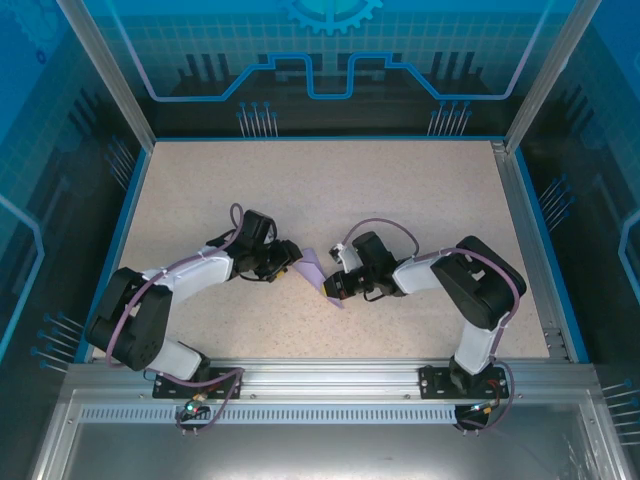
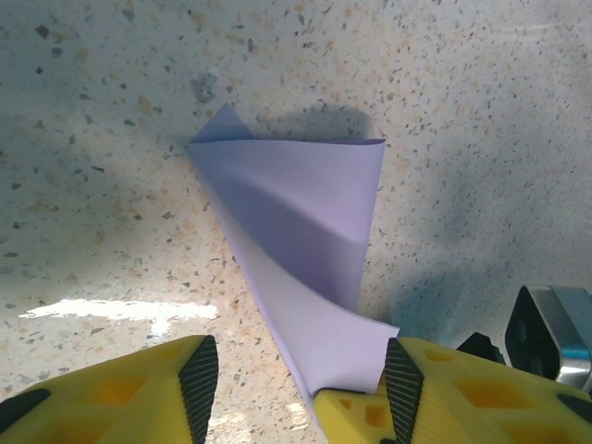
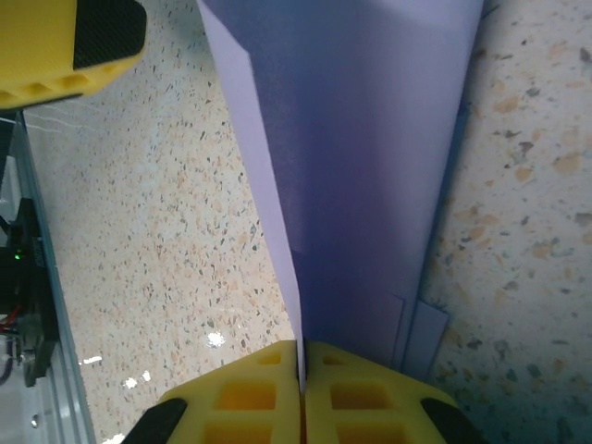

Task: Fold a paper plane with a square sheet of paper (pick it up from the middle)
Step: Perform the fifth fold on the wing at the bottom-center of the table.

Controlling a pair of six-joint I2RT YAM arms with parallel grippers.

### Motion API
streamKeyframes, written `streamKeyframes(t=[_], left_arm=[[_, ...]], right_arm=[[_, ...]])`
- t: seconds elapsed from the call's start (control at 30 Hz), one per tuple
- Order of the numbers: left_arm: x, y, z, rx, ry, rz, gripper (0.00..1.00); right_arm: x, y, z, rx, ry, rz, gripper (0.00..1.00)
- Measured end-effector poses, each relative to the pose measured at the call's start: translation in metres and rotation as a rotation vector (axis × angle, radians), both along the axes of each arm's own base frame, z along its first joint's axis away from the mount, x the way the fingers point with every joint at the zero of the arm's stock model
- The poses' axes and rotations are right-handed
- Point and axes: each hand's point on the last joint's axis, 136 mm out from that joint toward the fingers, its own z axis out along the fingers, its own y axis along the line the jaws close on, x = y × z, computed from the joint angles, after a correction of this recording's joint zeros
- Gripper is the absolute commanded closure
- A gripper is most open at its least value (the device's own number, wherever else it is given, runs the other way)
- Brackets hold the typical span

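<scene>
Yellow-fingered right gripper (image 3: 301, 359) is closed tightly on one end of the folded lavender sheet of paper (image 3: 370, 166). The left gripper (image 2: 301, 370) has its jaws apart around the sheet's other end. The sheet sits mid-table (image 1: 330, 180), somewhat toward the near edge.

No legible txt or signs

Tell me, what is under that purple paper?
Speckled table shows around the folded purple paper, one end pinched in the right gripper. The patch directly beneath its folds is covered, so nothing there can be seen.
</scene>
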Motion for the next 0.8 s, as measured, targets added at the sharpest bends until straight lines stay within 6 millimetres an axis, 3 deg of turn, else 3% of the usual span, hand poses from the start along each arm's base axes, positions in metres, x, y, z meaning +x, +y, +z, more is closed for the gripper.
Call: streamKeyframes(t=[0.33, 0.8], left_arm=[[-0.004, -0.006, -0.005, -0.045, -0.02, -0.031, 0.6], [0.0, -0.03, -0.003, -0.159, -0.061, -0.081, 0.63]], right_arm=[[0.002, 0.0, 0.001, 0.049, 0.104, -0.041, 0.92], [0.004, -0.002, -0.002, 0.019, 0.14, -0.065, 0.92]])
